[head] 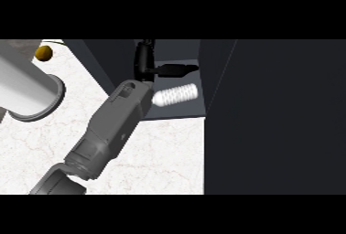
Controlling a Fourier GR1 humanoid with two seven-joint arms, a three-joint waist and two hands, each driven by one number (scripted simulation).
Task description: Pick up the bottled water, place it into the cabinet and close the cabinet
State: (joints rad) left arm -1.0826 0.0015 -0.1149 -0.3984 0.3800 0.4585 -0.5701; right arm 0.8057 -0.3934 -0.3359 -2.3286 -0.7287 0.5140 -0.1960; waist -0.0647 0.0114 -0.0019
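Observation:
The bottled water (175, 94) is a white ribbed bottle lying on its side on the floor of the dark cabinet (177, 112). My left forearm (111, 128) comes in from the lower left and reaches into the cabinet's opening. Its black left hand (145, 59) is just above the bottle with straight fingers (177, 69) pointing right. There is a gap between the fingers and the bottle, so the hand holds nothing. The cabinet's dark door (270, 114) stands open and fills the right side of the view. My right hand does not show.
A large pale grey cylinder (27, 89) with a flanged end stands on the white marble counter (155, 155) at the left. A small golden-brown object (44, 52) sits at the far left behind it. The cabinet's side wall (101, 59) borders the counter.

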